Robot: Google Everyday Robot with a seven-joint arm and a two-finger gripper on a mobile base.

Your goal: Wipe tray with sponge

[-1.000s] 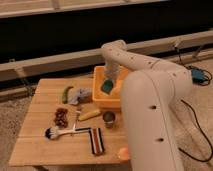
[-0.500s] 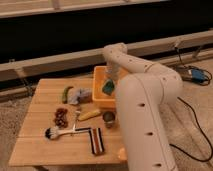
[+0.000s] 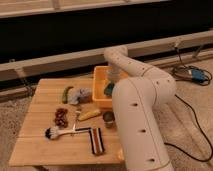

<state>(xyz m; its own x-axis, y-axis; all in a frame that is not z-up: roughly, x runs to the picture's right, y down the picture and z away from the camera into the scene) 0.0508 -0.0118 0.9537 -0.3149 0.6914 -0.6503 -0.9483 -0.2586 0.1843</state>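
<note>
Item 1 — fingers of gripper (image 3: 110,86): pressed together, pinching sponge (image 3: 107,91) at the lower tip. Set low inside tray (image 3: 100,103), pointing downward, toward the tray's middle.

Item 2 — sponge: small, teal-green, inside the tray directly under the gripper. Contact with the tray floor not discernible.

Item 3 — tray: yellow-orange, rectangular, raised walls. Placed at the back right of wooden table (image 3: 40,147), with its right part hidden behind arm (image 3: 142,100).

Item 4 — arm: white, bulky, rising from the lower right foreground, arched over the table's right edge and bent down into the tray.

Item 5, left of the tray: slim green pepper (image 3: 66,93) near the back edge. Crumpled grey-blue cloth (image 3: 80,95) just beside it, near the tray's left wall.

Item 6, in front of the tray: yellow elongated piece (image 3: 90,114), lying slanted. Small dark round container (image 3: 108,117) just beside its right end.

Item 7, further left: cluster of dark red round pieces (image 3: 61,116).

Item 8, near the front edge: brush (image 3: 59,132), pale head to the left, handle toward the right. Dark striped rectangular piece (image 3: 96,141) at the handle's end.

Item 9, floor to the right: black cables (image 3: 192,117) and blue device (image 3: 198,76).

Backdrop: pale horizontal rail (image 3: 50,61) against a dark wall.
</note>
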